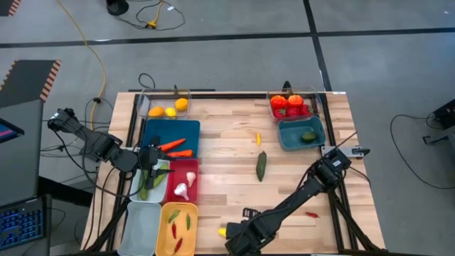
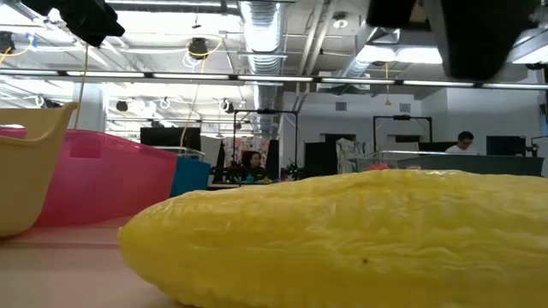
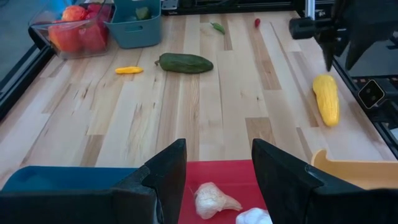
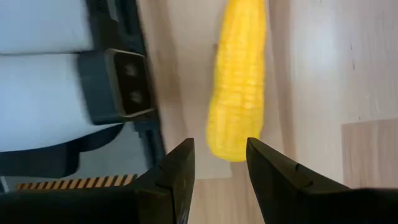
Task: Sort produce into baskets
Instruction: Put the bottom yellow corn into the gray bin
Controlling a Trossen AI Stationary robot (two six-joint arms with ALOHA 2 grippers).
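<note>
A long yellow corn cob lies on its side on the table near the front edge (image 1: 222,231); it fills the low view (image 2: 342,239). My right gripper (image 4: 217,177) hangs open above the cob's end, fingers pointing steeply down and touching nothing. My left gripper (image 3: 217,171) waits open above the red basket (image 1: 173,190), which holds white garlic (image 3: 214,199). A green cucumber (image 1: 261,165), a small yellow chilli (image 1: 258,139) and a red chilli (image 1: 311,214) lie loose on the wood.
On the left stand a clear basket (image 1: 146,99) of citrus, a dark blue one (image 1: 153,135) with carrots, a white one (image 1: 135,186), a pale grey-blue one (image 1: 141,227) and a yellow one (image 1: 165,238) with chillies. At the far right are a clear basket of tomatoes (image 1: 272,110) and a teal basket (image 1: 288,139).
</note>
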